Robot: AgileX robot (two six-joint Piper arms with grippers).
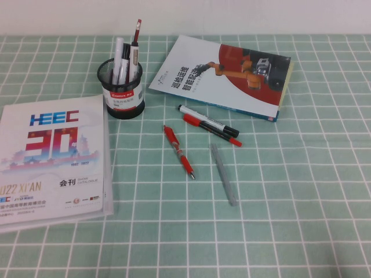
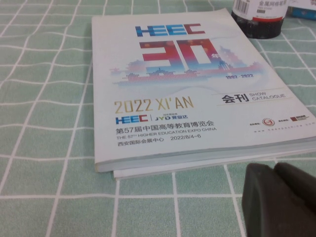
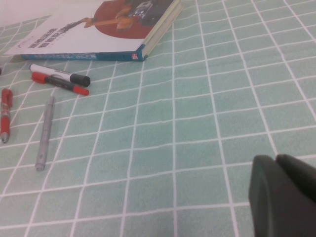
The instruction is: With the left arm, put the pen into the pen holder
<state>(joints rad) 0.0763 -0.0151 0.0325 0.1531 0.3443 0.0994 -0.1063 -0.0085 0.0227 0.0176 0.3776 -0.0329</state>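
Green cloth with white squares [image 1: 301, 191] covers the whole table in the high view. On it, near the middle, lies the pen [image 1: 178, 152], short and red with a pale band, its silver tip pointing toward the robot. It lies flat and nothing touches it. Farther back and to the left stands the pen holder [image 1: 123, 87], a black mesh cup with other pens already sticking up in it. Just right of the pen lie a red-and-black marker [image 1: 211, 129] and a white-and-black marker [image 1: 207, 120], side by side, and a grey stick pen [image 1: 223, 174]. A robot book [image 1: 223, 75] lies at the back, and a white catalogue [image 1: 52, 156] lies on the left. No arm shows in this view.

From the left wrist view, the left gripper [image 2: 277, 200] hangs low by the near edge of the catalogue [image 2: 197, 84] (its two dark fingers sit pressed together). The cup's base [image 2: 259, 19] peeks in beyond.

From the right wrist view, the right gripper [image 3: 282, 195] hangs over bare cloth, its fingers pressed together too. The pen [image 3: 5, 116] shows far off at the edge.
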